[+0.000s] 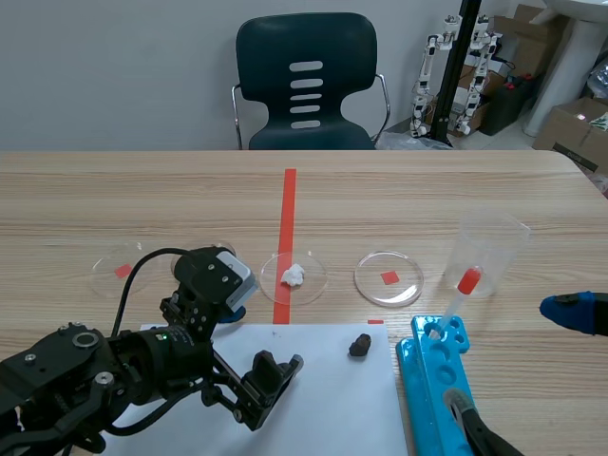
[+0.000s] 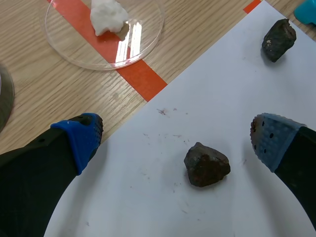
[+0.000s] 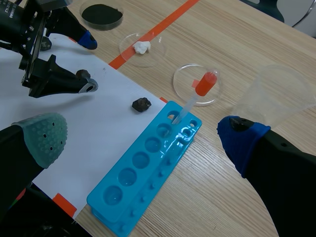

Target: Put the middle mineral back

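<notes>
My left gripper [image 2: 176,142] has its fingers spread wide on either side of the brown mineral [image 2: 206,164] on the paper [image 2: 148,197], having just set it down; I take it for the middle one. A darker mineral [image 2: 278,39] lies near the paper's far edge. Just past that edge is an empty dish [image 1: 408,285]. My right gripper [image 3: 142,140] hangs beside the paper, fingers apart.

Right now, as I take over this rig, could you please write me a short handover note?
Left hand: open over the white paper sheet, straddling the rough dark-brown mineral, not gripping it.
Right hand: open, empty, by the blue plastic tube rack.
A small black mineral lies farther along the sheet; a white lump sits in a clear round dish.
Done: brown mineral put back on the sheet.
Left: draw the open left hand away from the brown mineral.
</notes>
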